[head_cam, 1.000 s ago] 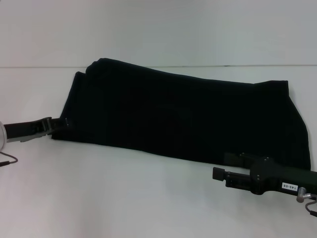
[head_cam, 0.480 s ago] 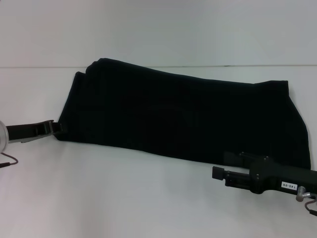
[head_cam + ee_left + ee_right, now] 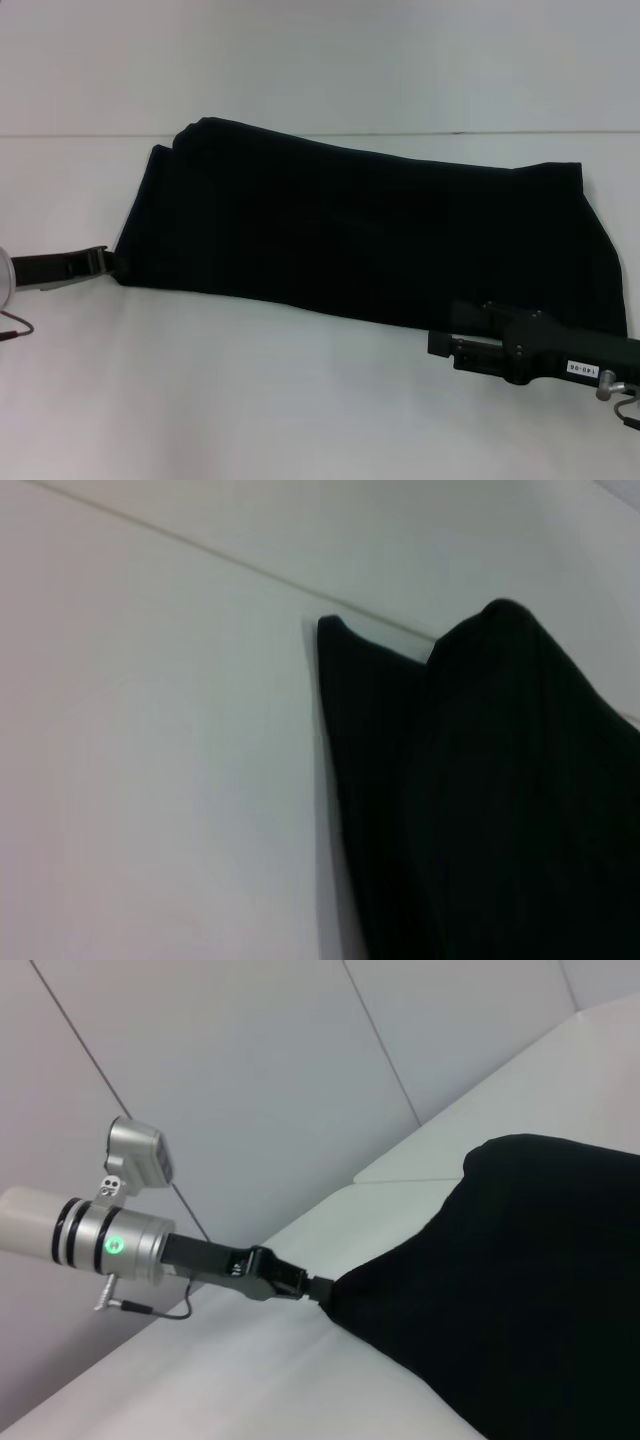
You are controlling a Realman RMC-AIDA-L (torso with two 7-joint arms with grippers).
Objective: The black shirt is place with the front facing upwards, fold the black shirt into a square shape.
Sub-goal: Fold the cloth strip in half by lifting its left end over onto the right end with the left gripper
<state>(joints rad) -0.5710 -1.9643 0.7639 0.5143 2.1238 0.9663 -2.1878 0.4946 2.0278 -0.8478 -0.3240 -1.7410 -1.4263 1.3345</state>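
The black shirt (image 3: 510,1290) lies spread on the white table (image 3: 250,1380). The left gripper (image 3: 322,1291), on a silver arm (image 3: 90,1240) lit by a green lamp, meets the shirt's corner; its fingers are hidden against the cloth.

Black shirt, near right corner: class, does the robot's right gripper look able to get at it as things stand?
Probably yes: the right gripper sits at the black shirt's near edge on the white table, with nothing between them.
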